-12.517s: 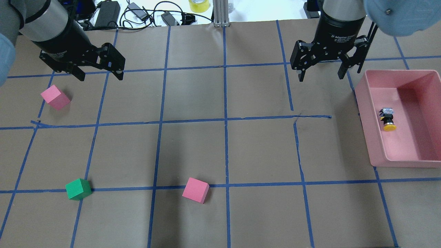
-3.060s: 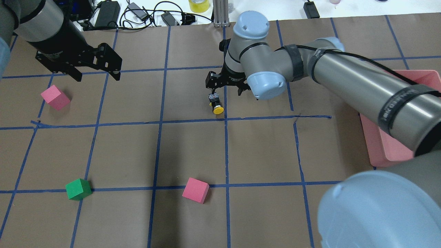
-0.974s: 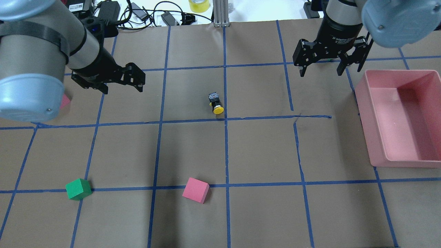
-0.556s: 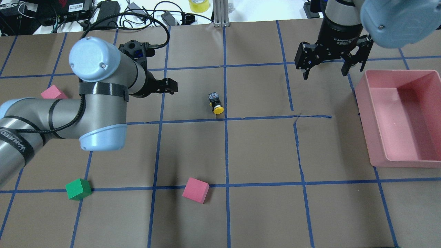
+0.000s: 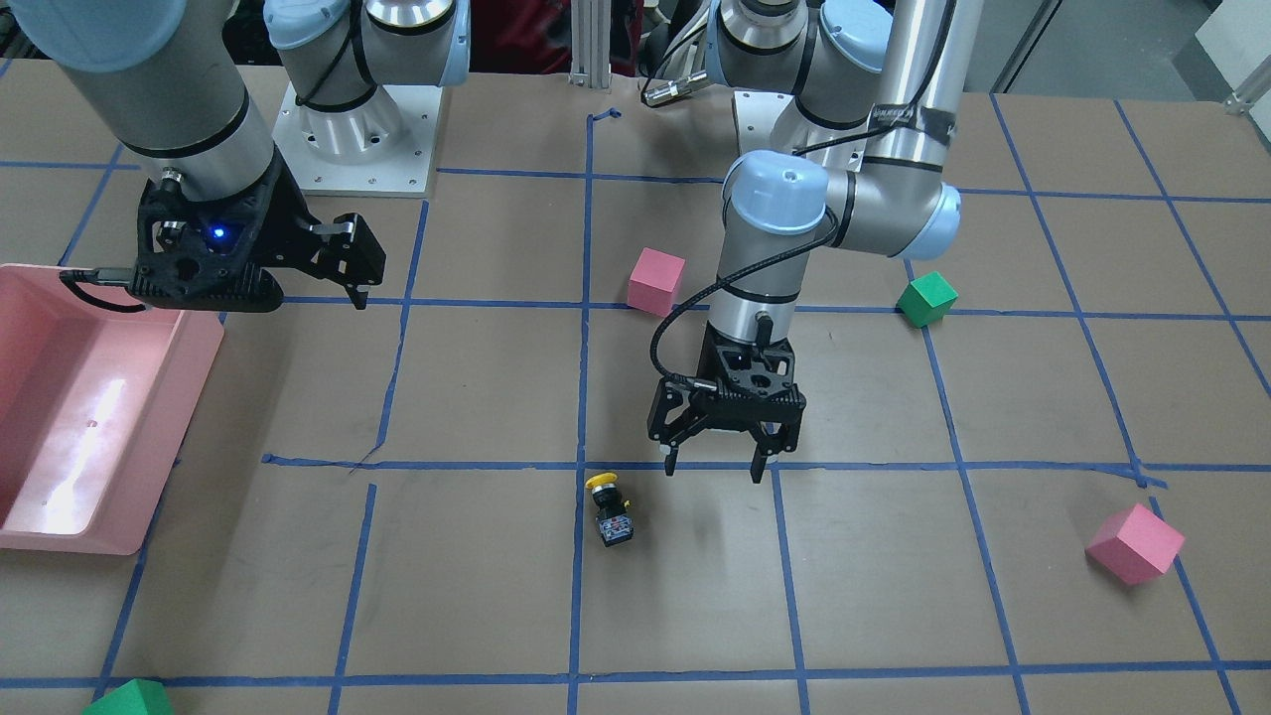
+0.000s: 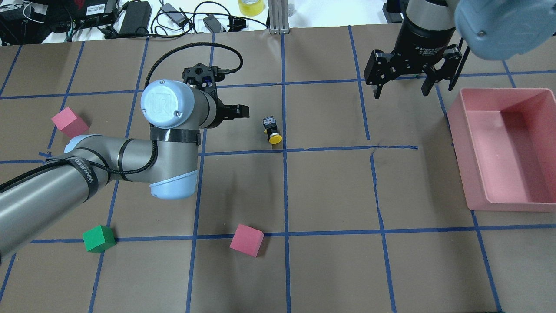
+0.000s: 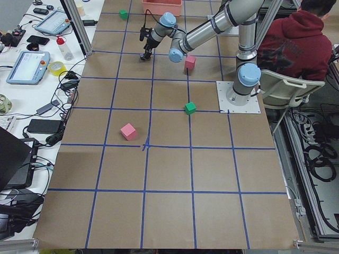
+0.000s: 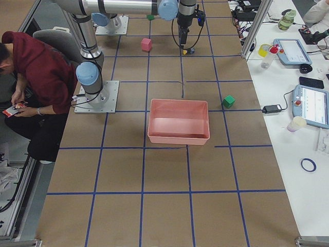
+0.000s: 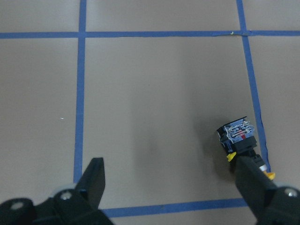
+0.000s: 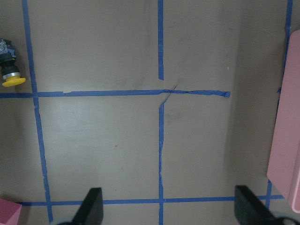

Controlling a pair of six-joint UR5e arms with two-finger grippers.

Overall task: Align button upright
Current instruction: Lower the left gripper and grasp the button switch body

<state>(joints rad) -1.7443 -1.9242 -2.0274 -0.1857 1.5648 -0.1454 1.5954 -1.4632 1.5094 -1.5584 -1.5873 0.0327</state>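
One button (image 6: 272, 130) lying on side mid-desk, nearer far edge than robot's edge, yellow cap pointing toward robot's edge; not yet upright. Left gripper (image 5: 713, 469) hovering just beside it, jaws apart, empty, likely lining up to grasp body and tip it. Right gripper (image 6: 400, 92) hanging near right edge by pink bin (image 6: 508, 206), jaws apart, holding nothing, out of way. Pink cube (image 6: 246, 240) and green cube (image 6: 99, 238) sitting well apart from button; nothing seeming to block approach.

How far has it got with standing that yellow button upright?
Early on. The button lies on its side on the table, outside the pink bin. In hand: the left gripper hovers open beside it, not touching. The right gripper is open and empty. Still to do: grasp, tip it upright, release.
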